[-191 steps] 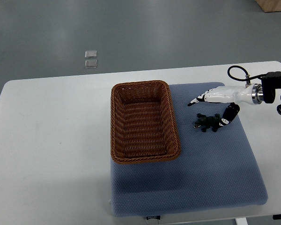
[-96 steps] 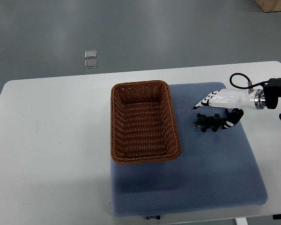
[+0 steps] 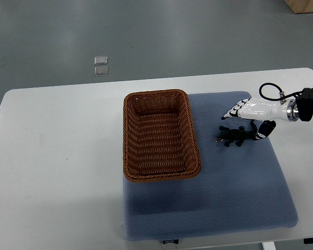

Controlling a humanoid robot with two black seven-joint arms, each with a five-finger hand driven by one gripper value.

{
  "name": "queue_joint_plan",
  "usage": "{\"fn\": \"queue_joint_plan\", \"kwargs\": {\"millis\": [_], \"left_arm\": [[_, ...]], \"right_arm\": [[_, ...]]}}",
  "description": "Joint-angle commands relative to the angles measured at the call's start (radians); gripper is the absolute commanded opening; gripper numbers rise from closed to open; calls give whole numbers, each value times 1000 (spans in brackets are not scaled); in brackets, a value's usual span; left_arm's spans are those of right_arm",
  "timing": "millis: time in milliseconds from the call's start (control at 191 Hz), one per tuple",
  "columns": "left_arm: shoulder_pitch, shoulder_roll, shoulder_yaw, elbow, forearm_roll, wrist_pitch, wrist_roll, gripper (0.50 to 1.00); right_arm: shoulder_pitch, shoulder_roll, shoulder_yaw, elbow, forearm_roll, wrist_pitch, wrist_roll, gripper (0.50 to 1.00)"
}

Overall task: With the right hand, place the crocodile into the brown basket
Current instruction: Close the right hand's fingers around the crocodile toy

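The crocodile (image 3: 233, 136) lies on the blue mat (image 3: 224, 198), to the right of the brown basket (image 3: 160, 134) and apart from it. The right hand (image 3: 249, 110) hovers just beyond it, farther from the basket. Its fingers (image 3: 231, 114) are stretched out above the toy and its dark thumb (image 3: 263, 130) sits at the toy's far end; it grips nothing. There is one crocodile, one basket and one hand. The toy's long axis runs toward the basket, and the end with a pale spot is nearest the basket.
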Motion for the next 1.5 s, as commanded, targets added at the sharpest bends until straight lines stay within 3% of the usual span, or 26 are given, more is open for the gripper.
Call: {"fn": "queue_joint_plan", "kwargs": {"millis": [0, 773, 961, 1019, 1139, 1270, 1494], "left_arm": [[0, 0, 0, 0, 0, 0, 0, 1000], [0, 0, 0, 0, 0, 0, 0, 1000], [0, 0, 0, 0, 0, 0, 0, 1000], [0, 0, 0, 0, 0, 0, 0, 1000], [0, 0, 0, 0, 0, 0, 0, 1000], [0, 0, 0, 0, 0, 0, 0, 1000], [0, 0, 0, 0, 0, 0, 0, 1000]], "right_arm": [[16, 0, 1, 23, 5, 5, 1, 928], [-1, 41, -3, 14, -7, 18, -36, 911], [2, 41, -34, 13, -9, 8, -38, 785], [2, 41, -38, 10, -7, 7, -38, 721], [1, 41, -37, 10, -6, 5, -38, 652], [4, 40, -37, 10, -1, 4, -36, 615], [13, 38, -35, 11, 5, 4, -35, 615]]}}
